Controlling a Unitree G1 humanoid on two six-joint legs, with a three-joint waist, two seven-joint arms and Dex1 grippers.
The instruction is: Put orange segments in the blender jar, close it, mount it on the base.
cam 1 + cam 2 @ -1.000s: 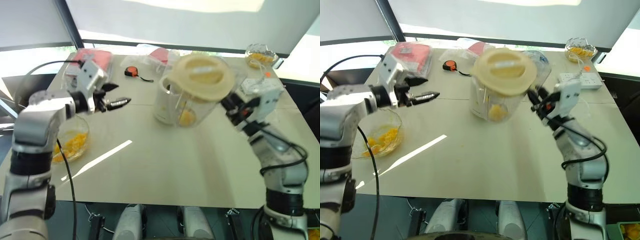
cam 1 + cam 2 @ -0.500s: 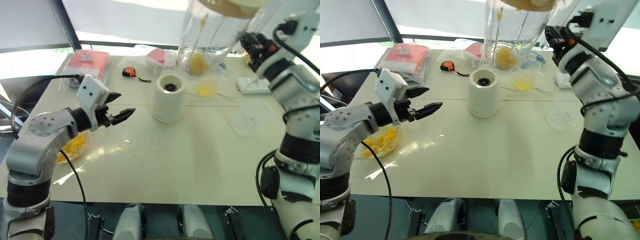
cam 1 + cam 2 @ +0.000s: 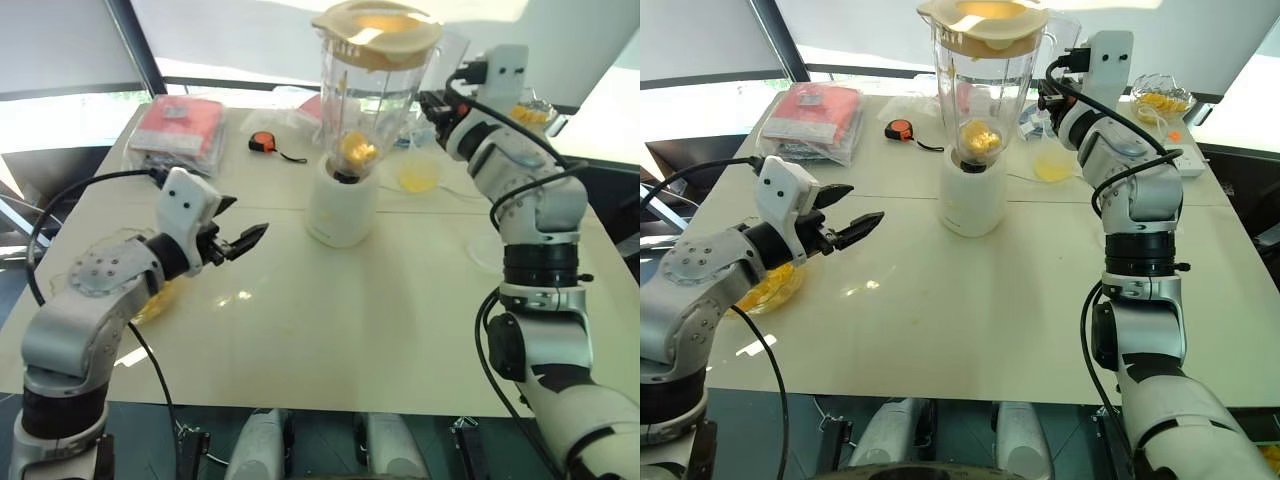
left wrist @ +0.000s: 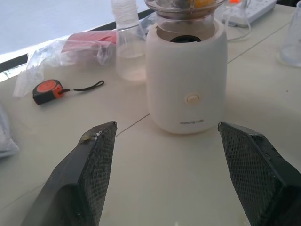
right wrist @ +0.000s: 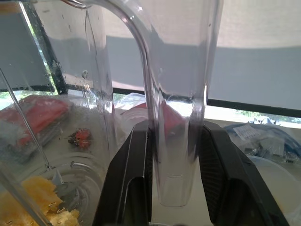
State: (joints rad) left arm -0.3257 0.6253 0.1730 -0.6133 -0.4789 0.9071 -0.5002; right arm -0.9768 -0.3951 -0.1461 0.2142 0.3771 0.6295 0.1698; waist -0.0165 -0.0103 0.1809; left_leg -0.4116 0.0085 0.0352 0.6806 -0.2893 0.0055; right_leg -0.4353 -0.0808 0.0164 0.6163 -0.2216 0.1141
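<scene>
On your far left a shallow glass bowl (image 3: 770,288) with orange pieces sits on the table (image 3: 380,330), partly hidden behind the left arm. Your left gripper (image 3: 243,240) hangs above the table just inboard of that bowl, its two black fingers (image 4: 87,176) spread wide apart with nothing between them, aimed across the table at the white base (image 4: 186,82). Behind it, near the table's far left edge, lie a red packet in clear plastic (image 3: 180,128) and an orange tape measure (image 3: 263,143). In the middle you have the base standing upright, and the blender jar (image 3: 368,95) sits right over its top with the cream lid (image 3: 377,20) on; whether the jar has fully seated in the socket I cannot tell. The orange segments (image 3: 357,150) lie heaped at the bottom of the jar. Just right of the base stands a small clear cup of pale yellow liquid (image 3: 419,175). Your right gripper (image 5: 171,183) is closed on the jar's clear handle (image 5: 176,94), one black finger pressed against each side of it. Farther right, at the table's back corner, a second glass bowl (image 3: 1160,98) holds more orange pieces.
</scene>
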